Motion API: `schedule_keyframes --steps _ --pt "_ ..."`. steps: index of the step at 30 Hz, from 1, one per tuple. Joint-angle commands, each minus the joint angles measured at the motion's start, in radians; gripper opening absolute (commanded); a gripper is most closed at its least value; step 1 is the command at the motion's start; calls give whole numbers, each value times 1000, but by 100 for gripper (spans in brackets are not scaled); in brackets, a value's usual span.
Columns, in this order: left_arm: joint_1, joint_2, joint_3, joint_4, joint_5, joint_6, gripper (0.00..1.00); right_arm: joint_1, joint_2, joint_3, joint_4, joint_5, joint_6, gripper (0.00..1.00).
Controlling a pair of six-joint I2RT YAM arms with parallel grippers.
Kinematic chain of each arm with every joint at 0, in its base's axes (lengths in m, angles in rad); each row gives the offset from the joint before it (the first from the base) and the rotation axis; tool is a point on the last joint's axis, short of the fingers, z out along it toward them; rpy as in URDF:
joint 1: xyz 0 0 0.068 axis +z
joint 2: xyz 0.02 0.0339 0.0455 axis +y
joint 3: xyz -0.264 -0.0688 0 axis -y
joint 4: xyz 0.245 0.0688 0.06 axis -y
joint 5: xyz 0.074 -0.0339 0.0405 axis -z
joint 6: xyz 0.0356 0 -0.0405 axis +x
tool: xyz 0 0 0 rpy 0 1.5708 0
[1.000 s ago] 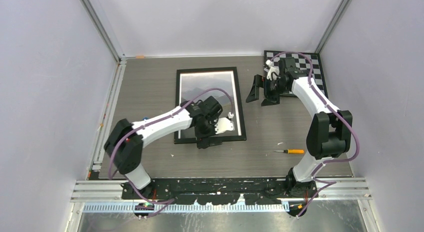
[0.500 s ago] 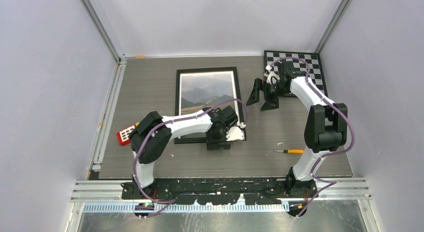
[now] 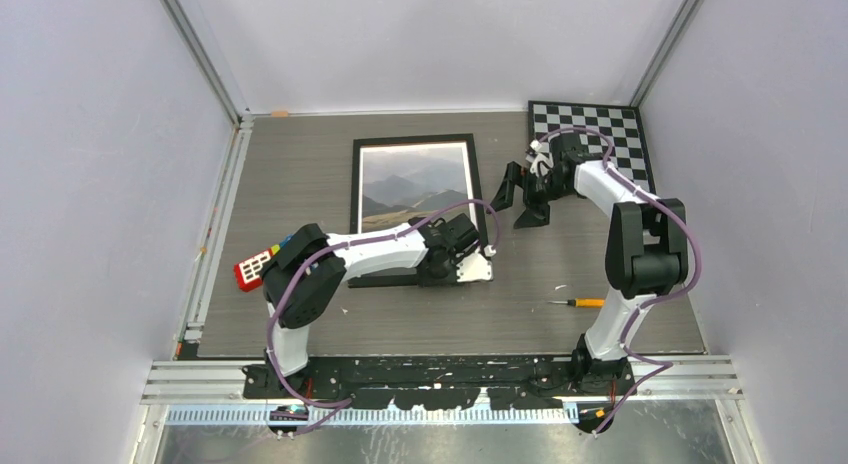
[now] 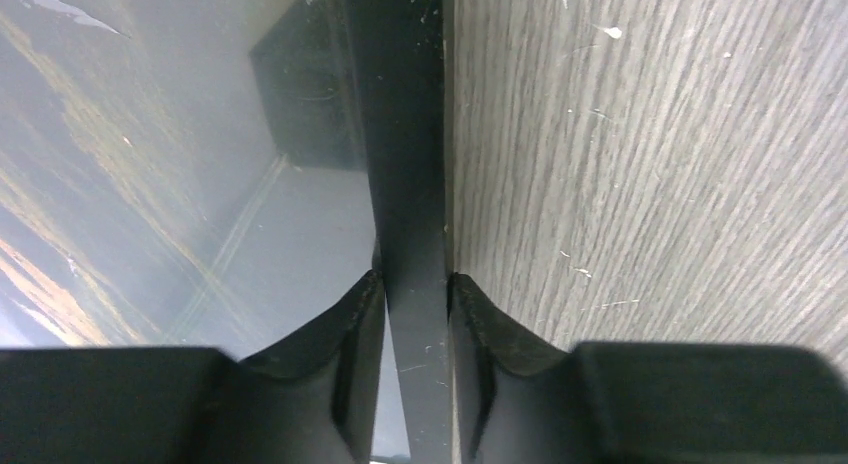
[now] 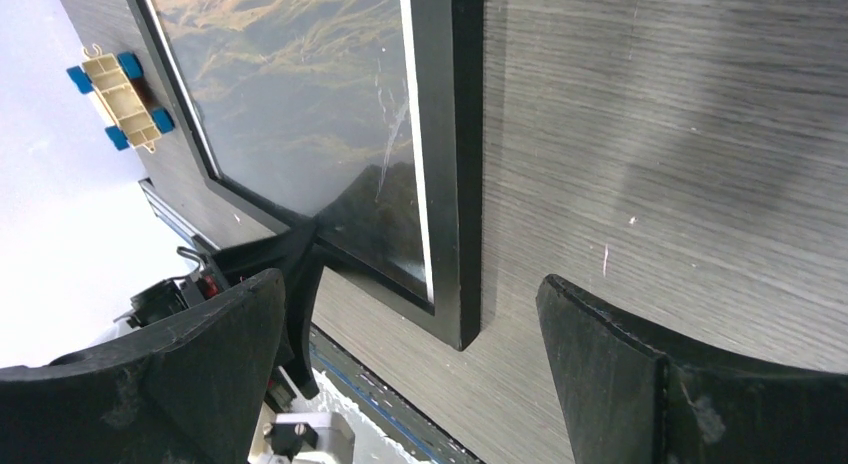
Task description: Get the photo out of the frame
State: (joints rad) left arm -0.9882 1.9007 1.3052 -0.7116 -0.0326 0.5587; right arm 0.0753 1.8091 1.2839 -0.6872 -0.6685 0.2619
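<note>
The black frame (image 3: pixel 415 141) lies flat, glossy front up, in the middle of the table, and the mountain photo (image 3: pixel 415 184) shows behind its glass. My left gripper (image 3: pixel 452 259) is down at the frame's near edge. In the left wrist view its two fingers press on either side of the black frame rail (image 4: pixel 400 134), so this gripper (image 4: pixel 415 284) is shut on the frame, with the photo (image 4: pixel 150 184) to the left. My right gripper (image 3: pixel 520 194) hovers open just right of the frame's right side. The right wrist view shows the frame corner (image 5: pixel 445 134) and photo (image 5: pixel 290 84) between its wide fingers (image 5: pixel 410 284).
A black-and-white checkered board (image 3: pixel 600 124) lies at the back right corner. An orange-handled screwdriver (image 3: pixel 580 303) rests near the right arm's base. A red object with white buttons (image 3: pixel 255 267) sits by the left arm. Grey walls close in on both sides.
My left gripper moved down and slightly right onto the frame's near edge and closed on the rail. The right gripper came down, still open.
</note>
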Motion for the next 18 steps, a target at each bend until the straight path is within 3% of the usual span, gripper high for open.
schedule_keyframes --steps 1,8,18 --pt "-12 -30 14 -7 93 -21 25 -2 29 -6 80 -38 60 100" --pt "-12 -67 41 -46 116 -29 0 -2 78 -45 151 -70 121 100" --pt "13 -143 77 -82 168 -57 0 -3 133 -85 225 -153 176 99"
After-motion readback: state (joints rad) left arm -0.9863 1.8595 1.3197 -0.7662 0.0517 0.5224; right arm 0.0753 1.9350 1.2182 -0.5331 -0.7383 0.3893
